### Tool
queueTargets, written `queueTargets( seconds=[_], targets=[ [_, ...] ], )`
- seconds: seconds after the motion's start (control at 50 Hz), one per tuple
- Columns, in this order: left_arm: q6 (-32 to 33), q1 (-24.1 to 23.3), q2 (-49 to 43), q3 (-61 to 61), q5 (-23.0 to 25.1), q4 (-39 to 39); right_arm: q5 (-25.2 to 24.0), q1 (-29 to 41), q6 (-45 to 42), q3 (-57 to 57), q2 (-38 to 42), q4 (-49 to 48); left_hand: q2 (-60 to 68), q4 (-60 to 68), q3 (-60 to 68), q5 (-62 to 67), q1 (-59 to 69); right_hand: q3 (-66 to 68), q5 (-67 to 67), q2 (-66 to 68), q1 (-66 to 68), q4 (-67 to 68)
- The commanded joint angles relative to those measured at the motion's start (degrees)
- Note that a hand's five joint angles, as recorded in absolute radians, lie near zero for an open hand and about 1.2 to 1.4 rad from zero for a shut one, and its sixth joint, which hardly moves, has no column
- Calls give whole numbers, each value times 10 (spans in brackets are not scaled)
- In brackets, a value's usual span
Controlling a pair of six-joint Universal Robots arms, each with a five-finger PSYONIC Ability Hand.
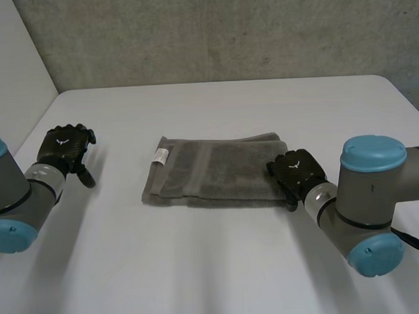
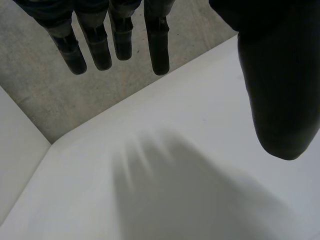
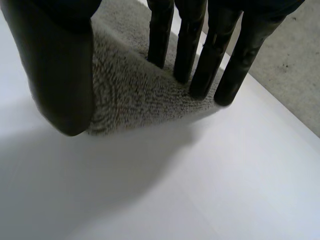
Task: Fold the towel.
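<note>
A grey terry towel (image 1: 217,170) lies at the centre of the head view on the white table (image 1: 200,268). It is folded into a flat, wide rectangle with stacked layers showing along its lower edge, and a small white label (image 1: 159,157) sits near its upper left corner. The right hand (image 1: 298,172) is at the towel's right end, at centre right of the frame, and covers the lower right corner of the cloth. The right arm (image 1: 367,192), with its light-blue caps, runs off toward the lower right. In the right wrist view the same hand (image 3: 60,70) is spread. Its fingers (image 3: 200,55) are straight and side by side, with their tips down on the towel (image 3: 135,95) close to its edge. The thumb stands apart from them over the towel's corner, with cloth lying between thumb and fingers but not pinched, and bare table (image 3: 200,190) lies beyond the cloth. The left hand (image 1: 66,149) is at the middle left of the head view, well apart from the towel, at the end of the left arm (image 1: 10,200). In the left wrist view that hand (image 2: 280,90) holds nothing. Its fingers (image 2: 159,45) are straight and loosely spread, with the thumb set off to the side above the table (image 2: 200,150). A grey concrete wall (image 1: 225,31) runs behind the table's far edge.
</note>
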Motion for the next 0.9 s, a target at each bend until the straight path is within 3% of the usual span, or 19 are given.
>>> queueTargets(
  seconds=[0.02, 0.04, 0.06, 0.08, 0.28, 0.44, 0.54, 0.64, 0.76, 0.8, 0.84, 0.9],
  targets=[
    [1, -3, 2, -6, 0, 6, -2, -12, -4, 0, 14, -9, -26, -32, -28, -12, -30, 199, 196, 196, 199, 198],
    [1, -3, 2, -6, 0, 7, -2, -16, -3, 0, 16, -9, -26, -32, -28, -12, -30, 328, 326, 326, 329, 328],
    [1, -3, 3, -6, 0, 7, -2, -16, -3, 0, 16, -9, -26, -32, -28, -12, -30, 330, 327, 327, 331, 330],
    [1, -3, 3, -6, 0, 7, -3, -21, -3, 0, 15, -9, -26, -32, -28, -12, -30, 422, 420, 420, 423, 422],
    [0, -6, 19, -10, -2, 7, -15, -67, -5, 20, -63, 0, -26, -32, -28, -12, -30, 423, 421, 421, 424, 423],
    [-13, -37, 56, -8, -2, 7, -44, -49, -5, -66, -88, 39, -24, -30, -27, -11, -28, 423, 421, 421, 424, 423],
    [-46, -56, 91, -4, -2, 6, -42, 99, -4, -209, -21, 92, -17, -24, -20, -4, -21, 423, 421, 421, 424, 423],
    [-95, -61, 112, -1, -1, 7, -42, 181, -3, -283, 41, 103, -16, -22, -18, -2, -20, 423, 421, 421, 424, 423],
    [-136, -71, 111, 15, -2, 8, -32, 222, -7, -307, 104, 106, -16, -22, -18, -2, -20, 423, 421, 421, 424, 423],
    [-140, -73, 107, 20, -2, 7, -12, 232, -18, -298, 118, 108, -16, -22, -18, -2, -20, -190, -193, -192, -189, -190],
    [-140, -77, 100, 28, -1, 8, 0, 231, -23, -295, 115, 111, -16, -22, -18, -2, -20, -277, -279, -279, -276, -277],
    [-140, -80, 94, 33, -1, 8, 24, 225, -19, -283, 91, 122, -16, -22, -18, -2, -20, -277, -279, -279, -276, -277]
  ],
)
